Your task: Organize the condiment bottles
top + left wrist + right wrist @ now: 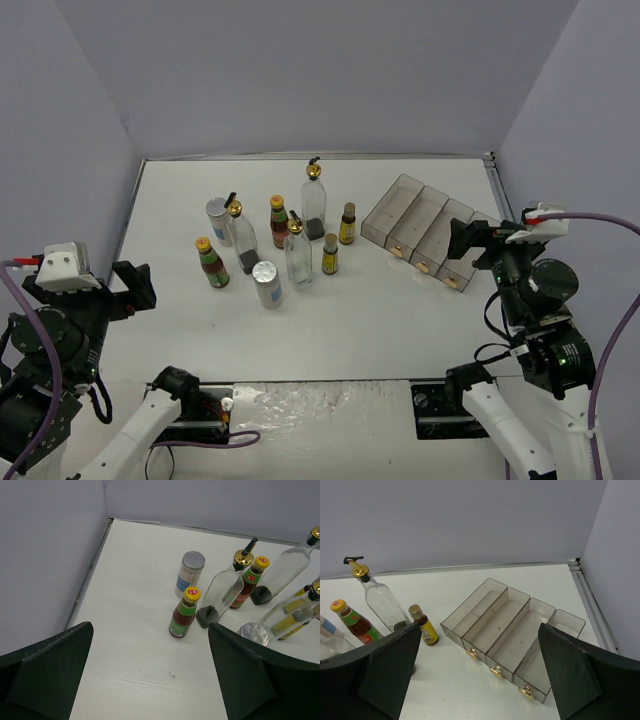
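Well, my left pincer point(150, 680) and right pincer point(480, 675) both gape wide, empty. Reaching for the red-sauce bottle point(184, 612), a finger could topple the tall glass bottle point(220, 592) just beside it

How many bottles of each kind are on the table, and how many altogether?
Tall clear glass bottles with gold pourers: 3
Red-sauce bottles with yellow caps: 2
Small dark yellow-labelled bottles: 2
White silver-lidded shakers: 2
Total: 9
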Motion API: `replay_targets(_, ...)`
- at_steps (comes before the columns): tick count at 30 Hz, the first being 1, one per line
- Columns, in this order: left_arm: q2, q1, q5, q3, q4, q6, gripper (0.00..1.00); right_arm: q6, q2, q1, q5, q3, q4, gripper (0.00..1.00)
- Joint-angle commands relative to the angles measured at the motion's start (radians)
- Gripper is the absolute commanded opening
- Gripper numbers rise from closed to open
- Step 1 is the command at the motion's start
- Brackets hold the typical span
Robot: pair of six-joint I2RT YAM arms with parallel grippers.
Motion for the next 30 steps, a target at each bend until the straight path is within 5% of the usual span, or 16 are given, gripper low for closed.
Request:
replay_targets(1, 0.028, -0.004, -0.016, 0.007, 0.029, -0.026, 0.97, 0.03, 0.041, 0.004, -0.044, 0.004, 0.076, 1.0)
replay_targets(4, 0.027, -0.004, -0.015, -0.004, 0.03, -0.027, 0.97, 0.075, 0.052, 0.004, -0.037, -0.006, 0.075, 1.0)
replay_targets(17, 0.063, -0.004, -0.008, -0.036, 0.019, -0.054, 0.97, 0.078, 0.268, 0.021, -0.421, -0.067, 0.212, 1.0)
replay_targets(30, 0.118, -0.003, -0.007, -0.019, -0.02, -0.169, 0.97, 0.015, 0.55, 0.592, 0.056, -0.121, 0.563, 1.0)
